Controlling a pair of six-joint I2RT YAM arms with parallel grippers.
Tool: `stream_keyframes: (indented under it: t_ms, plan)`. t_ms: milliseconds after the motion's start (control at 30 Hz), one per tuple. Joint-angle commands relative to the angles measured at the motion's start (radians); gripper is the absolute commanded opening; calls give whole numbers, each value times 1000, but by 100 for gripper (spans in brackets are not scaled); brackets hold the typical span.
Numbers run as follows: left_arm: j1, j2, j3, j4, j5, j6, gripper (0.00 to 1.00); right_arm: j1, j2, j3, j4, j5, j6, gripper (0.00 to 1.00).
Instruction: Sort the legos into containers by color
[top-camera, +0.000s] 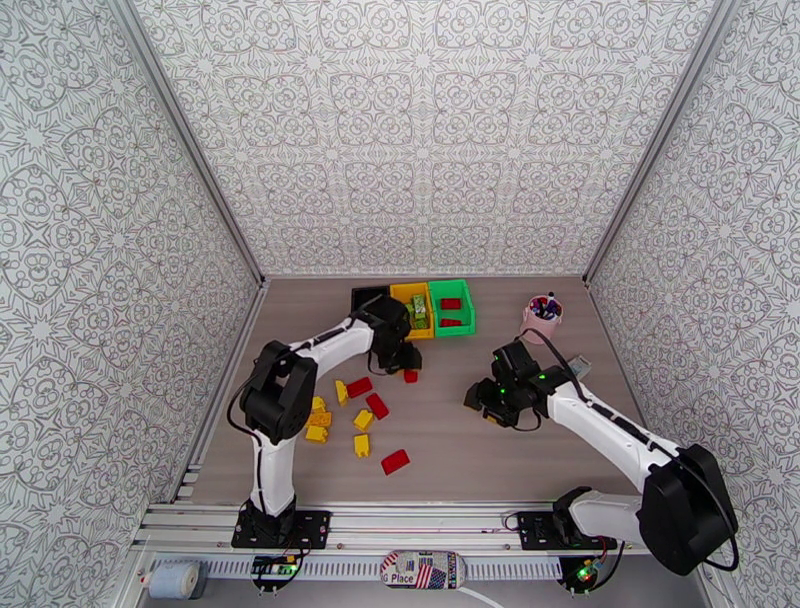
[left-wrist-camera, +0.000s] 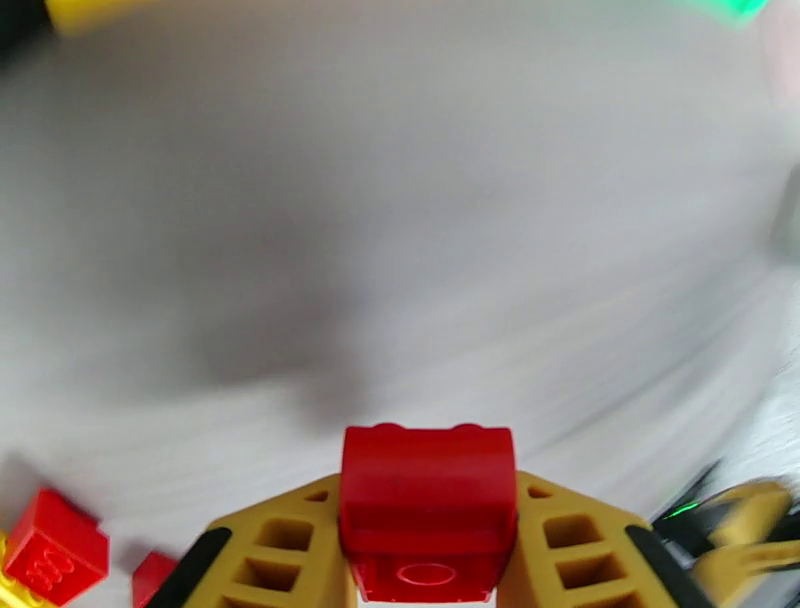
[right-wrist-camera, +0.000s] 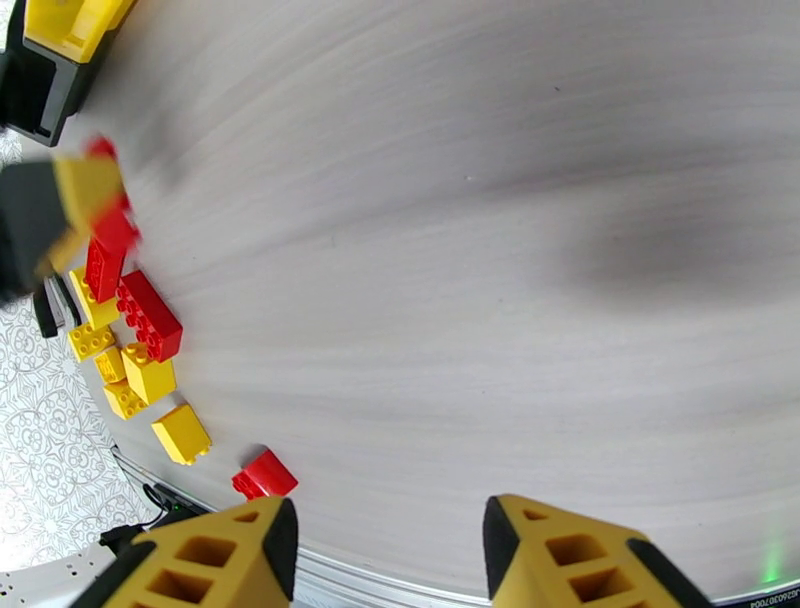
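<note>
The top external view is bright and evenly lit from above. It is sharp throughout, with no glare and only faint soft shadows under the arms on the table (top-camera: 450, 440).

The left wrist view is heavily blurred. The tabletop smears into grey streaks around a dim shadow left of centre. The yellow bin (left-wrist-camera: 90, 10) at 11 o'clock and the green bin (left-wrist-camera: 740, 8) at 1 o'clock are smudges. The red lego (left-wrist-camera: 427, 500) at 6 o'clock is crisp.

In the right wrist view the wood grain bows at the edges, and a broad soft shadow lies at 3 o'clock. The left gripper (right-wrist-camera: 100, 215) at 9 o'clock is smeared, while the loose legos (right-wrist-camera: 148, 378) at 8 o'clock are sharp.
</note>
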Motion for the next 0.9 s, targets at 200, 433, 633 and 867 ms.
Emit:
stream_keyframes:
  t_ms: [200,433,633,867]
  plan:
    - [47,109,245,257,129,-362,36,5,23,49,17,-14,12,54]
    - [49,307,535,291,141,-497,40,5,39,67,20,-11,13,54]
    - [54,456,796,252,144,-553,69,5,47,85,11,-5,6,54]
    - [63,458,806,282,151,-563,79,5,44,87,5,5,4,54]
